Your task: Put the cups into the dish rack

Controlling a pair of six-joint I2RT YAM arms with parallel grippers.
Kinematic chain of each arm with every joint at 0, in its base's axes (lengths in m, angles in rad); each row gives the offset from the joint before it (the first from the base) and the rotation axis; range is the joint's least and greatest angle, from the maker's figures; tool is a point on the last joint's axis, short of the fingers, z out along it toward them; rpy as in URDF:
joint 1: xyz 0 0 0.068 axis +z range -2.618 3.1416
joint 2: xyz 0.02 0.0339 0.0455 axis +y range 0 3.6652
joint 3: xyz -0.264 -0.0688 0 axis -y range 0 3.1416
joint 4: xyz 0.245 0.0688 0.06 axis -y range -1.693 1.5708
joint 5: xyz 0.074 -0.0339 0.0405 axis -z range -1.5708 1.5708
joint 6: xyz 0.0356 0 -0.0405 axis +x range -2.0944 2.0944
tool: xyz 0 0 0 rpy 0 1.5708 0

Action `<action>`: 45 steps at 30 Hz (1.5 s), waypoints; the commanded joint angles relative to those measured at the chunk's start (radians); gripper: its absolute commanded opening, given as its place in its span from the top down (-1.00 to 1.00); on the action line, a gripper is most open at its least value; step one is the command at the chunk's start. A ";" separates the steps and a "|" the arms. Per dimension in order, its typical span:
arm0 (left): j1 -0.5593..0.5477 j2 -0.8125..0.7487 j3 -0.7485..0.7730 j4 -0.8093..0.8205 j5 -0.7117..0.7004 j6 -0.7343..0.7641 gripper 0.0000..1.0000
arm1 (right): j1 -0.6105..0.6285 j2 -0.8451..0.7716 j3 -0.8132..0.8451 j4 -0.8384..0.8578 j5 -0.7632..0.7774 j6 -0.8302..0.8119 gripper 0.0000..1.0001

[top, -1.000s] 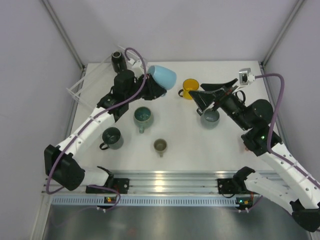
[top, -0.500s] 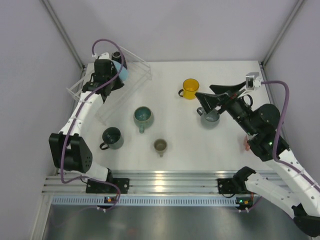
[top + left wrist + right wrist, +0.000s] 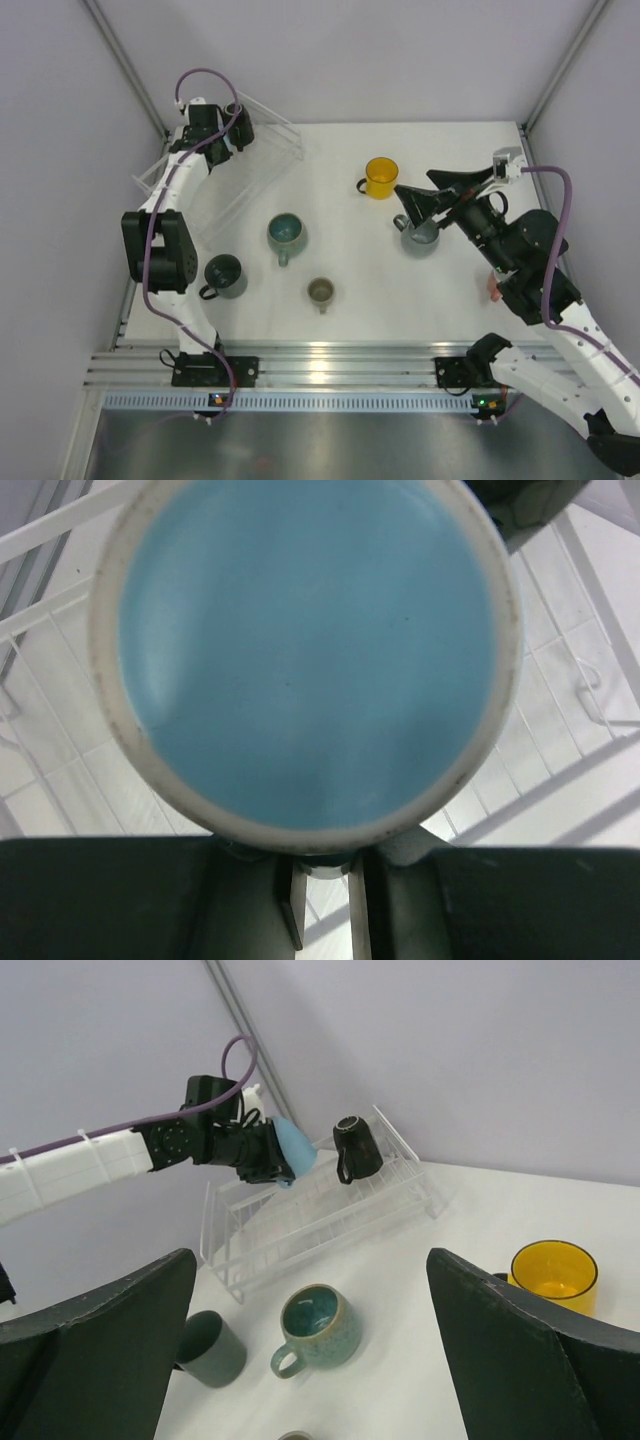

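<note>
Left arm swung to 10 o'clock; left claw [image 3: 325, 870] pinching light blue cup [image 3: 305, 650] over dish rack [image 3: 272, 135] (black cup [image 3: 352, 1145] racked). Seat between bars before release. Right claw [image 3: 425, 200] spread.

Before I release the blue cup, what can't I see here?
Top view: the left arm hides the light blue cup and whether it touches the dish rack.
Left wrist: the cup's base fills the frame, hiding the fingertips of the left gripper and the slot below.
Top view: the right arm covers most of the salmon pink cup.
Right wrist: the bottom edge cuts off the olive cup.
</note>
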State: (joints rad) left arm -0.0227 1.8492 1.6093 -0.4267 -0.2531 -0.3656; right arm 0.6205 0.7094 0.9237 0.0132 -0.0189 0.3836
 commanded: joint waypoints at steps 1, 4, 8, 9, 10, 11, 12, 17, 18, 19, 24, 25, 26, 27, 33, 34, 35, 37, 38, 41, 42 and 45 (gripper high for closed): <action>0.015 0.036 0.106 0.098 -0.054 0.017 1.00 | -0.004 0.001 -0.002 0.011 0.040 -0.043 -0.99; 0.015 0.096 0.156 0.098 -0.054 0.025 1.00 | -0.008 -0.004 -0.011 0.013 0.050 -0.048 -0.99; 0.015 0.159 0.190 0.097 -0.052 0.024 1.00 | -0.008 -0.004 -0.020 0.019 0.059 -0.052 -0.99; 0.015 0.166 0.199 0.098 -0.054 0.022 1.00 | -0.007 -0.002 -0.020 0.018 0.062 -0.054 -0.99; 0.015 0.173 0.202 0.097 -0.057 0.022 1.00 | -0.008 -0.002 -0.020 0.016 0.060 -0.055 -0.99; 0.017 0.186 0.204 0.097 -0.058 0.022 1.00 | -0.008 -0.001 -0.020 0.016 0.062 -0.057 -0.99; 0.015 0.192 0.207 0.097 -0.064 0.021 1.00 | -0.008 0.001 -0.019 0.016 0.060 -0.055 -0.99; 0.049 0.231 0.222 0.098 -0.072 0.020 1.00 | -0.010 0.005 -0.016 0.016 0.065 -0.066 -0.99; 0.050 0.238 0.227 0.098 -0.065 0.024 1.00 | -0.010 0.007 -0.016 0.014 0.065 -0.066 -0.99; 0.053 0.246 0.231 0.117 -0.051 0.030 1.00 | -0.010 0.009 -0.016 0.014 0.066 -0.069 -0.99; 0.060 0.285 0.256 0.149 -0.043 0.065 1.00 | -0.008 0.012 -0.017 0.011 0.066 -0.072 -0.99; 0.060 0.291 0.262 0.151 -0.038 0.067 1.00 | -0.010 0.012 -0.016 0.011 0.068 -0.072 -0.99; 0.060 0.303 0.276 0.151 -0.035 0.068 1.00 | -0.010 0.013 -0.016 0.011 0.066 -0.074 -0.99; 0.060 0.309 0.279 0.149 -0.032 0.068 1.00 | -0.011 0.018 -0.014 0.011 0.066 -0.074 -0.99; 0.064 0.349 0.314 0.152 0.028 0.060 0.94 | -0.011 0.024 -0.013 0.011 0.063 -0.078 -0.99; 0.064 0.352 0.317 0.152 0.032 0.057 0.91 | -0.010 0.025 -0.013 0.008 0.063 -0.080 -0.99; 0.064 0.355 0.317 0.154 0.040 0.054 0.88 | -0.011 0.025 -0.013 0.008 0.062 -0.078 -0.99; 0.063 0.363 0.322 0.157 0.040 0.050 0.69 | -0.010 0.027 -0.014 0.008 0.063 -0.078 -0.99; 0.063 0.364 0.324 0.157 0.041 0.050 0.61 | -0.011 0.027 -0.014 0.008 0.062 -0.078 -0.99; 0.064 0.372 0.327 0.152 0.041 0.053 0.40 | -0.011 0.025 -0.016 0.005 0.063 -0.078 -0.99; 0.064 0.372 0.324 0.154 0.038 0.054 0.32 | -0.011 0.022 -0.016 0.002 0.063 -0.080 -0.99; 0.064 0.366 0.314 0.154 0.031 0.063 0.21 | -0.011 0.015 -0.017 -0.001 0.066 -0.078 -0.99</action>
State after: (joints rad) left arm 0.0368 2.2345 1.8847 -0.3515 -0.2165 -0.3122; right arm 0.6167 0.7361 0.9009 -0.0021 0.0383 0.3161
